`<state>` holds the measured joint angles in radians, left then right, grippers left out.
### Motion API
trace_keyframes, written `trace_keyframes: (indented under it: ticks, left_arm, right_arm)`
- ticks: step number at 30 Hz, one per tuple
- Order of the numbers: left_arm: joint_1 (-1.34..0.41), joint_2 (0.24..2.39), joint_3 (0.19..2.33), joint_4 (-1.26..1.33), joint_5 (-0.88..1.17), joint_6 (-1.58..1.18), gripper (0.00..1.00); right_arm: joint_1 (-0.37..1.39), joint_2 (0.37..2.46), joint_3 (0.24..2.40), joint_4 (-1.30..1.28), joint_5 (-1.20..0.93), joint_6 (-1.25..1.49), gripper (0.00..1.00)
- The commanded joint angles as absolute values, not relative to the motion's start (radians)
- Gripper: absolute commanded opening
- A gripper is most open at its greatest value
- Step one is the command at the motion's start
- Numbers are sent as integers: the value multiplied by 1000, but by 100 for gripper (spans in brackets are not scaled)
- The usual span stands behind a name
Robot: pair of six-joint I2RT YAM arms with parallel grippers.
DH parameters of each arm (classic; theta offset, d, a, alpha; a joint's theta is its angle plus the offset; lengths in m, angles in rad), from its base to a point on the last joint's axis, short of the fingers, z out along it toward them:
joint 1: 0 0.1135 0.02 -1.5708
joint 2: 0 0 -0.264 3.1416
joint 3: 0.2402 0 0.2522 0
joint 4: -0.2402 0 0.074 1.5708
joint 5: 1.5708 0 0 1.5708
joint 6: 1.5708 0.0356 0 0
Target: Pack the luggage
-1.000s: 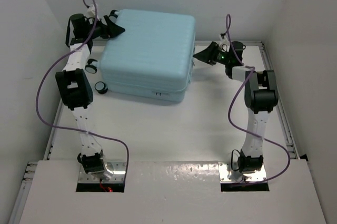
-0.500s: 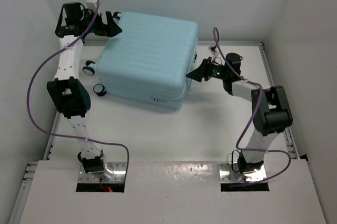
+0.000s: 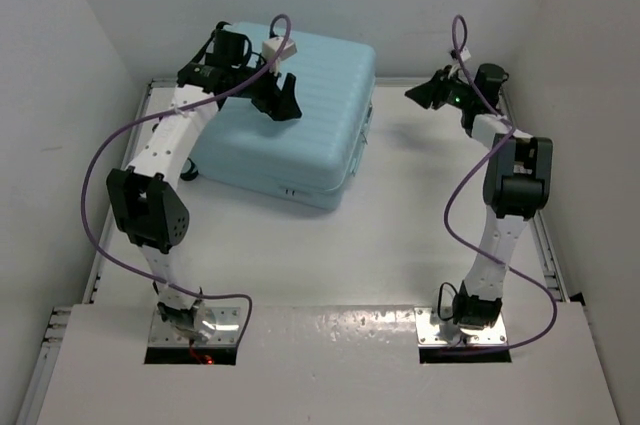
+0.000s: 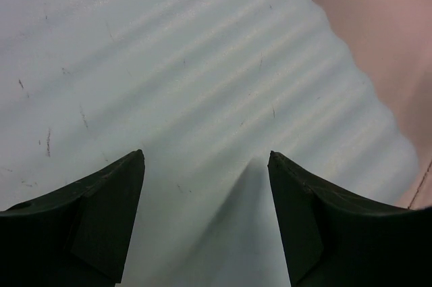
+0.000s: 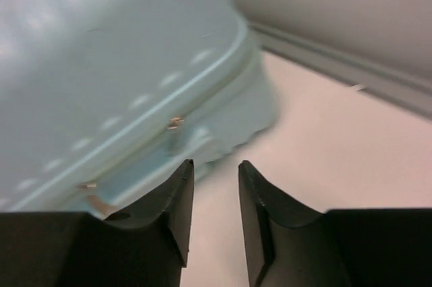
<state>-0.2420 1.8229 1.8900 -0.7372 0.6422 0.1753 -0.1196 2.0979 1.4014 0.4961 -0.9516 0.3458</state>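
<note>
White walls close in a pale bench (image 3: 400,245) where the light-blue suitcase (image 3: 310,135) lies flat and shut at the far left, wheels toward the left wall, long axis running left to right and skewed a little. Within the last second the left gripper (image 3: 278,103) has swung from the wheel corner onto the ribbed lid, fingers spread and holding nothing. The right gripper (image 3: 425,95) has backed away from the suitcase's right edge, fingers nearly together and empty, so the closed case looks free of the right arm only.
</note>
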Motion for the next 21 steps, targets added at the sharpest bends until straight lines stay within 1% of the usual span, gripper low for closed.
trace_keyframes:
  ticks: [1,2,3,5,6,7,10,14,18,21]
  left_arm:
    - [-212,1845,1930,-814,592,228,78]
    - [-212,1888,1954,-839,592,229,78]
    - [-212,1907,1995,-859,581,239,78]
    - [-222,1921,1996,-871,551,239,78]
    - [-236,1921,1996,-880,540,239,78]
    - [-236,1921,1984,-890,531,253,78]
    - [-245,1940,1983,-919,512,265,78]
    - [-245,1940,1974,-919,512,265,78]
    - [-255,1940,1974,-919,503,265,78]
    - [-255,1950,1974,-919,503,265,78]
  right_arm:
    - [-126,2186,1558,437,-1038,167,34]
    - [-123,2206,1615,436,-1064,117,38]
    - [-121,2253,1626,439,-1074,111,39]
    - [-118,2279,1649,483,-1122,127,40]
    - [-114,2298,1646,514,-1134,138,42]
    - [-107,2296,1635,605,-1146,153,42]
    - [-86,2290,1571,696,-1198,193,43]
    - [-57,2304,1540,749,-1209,199,44]
    - [-52,2328,1560,761,-1203,189,52]
    - [-46,2342,1578,761,-1213,155,54]
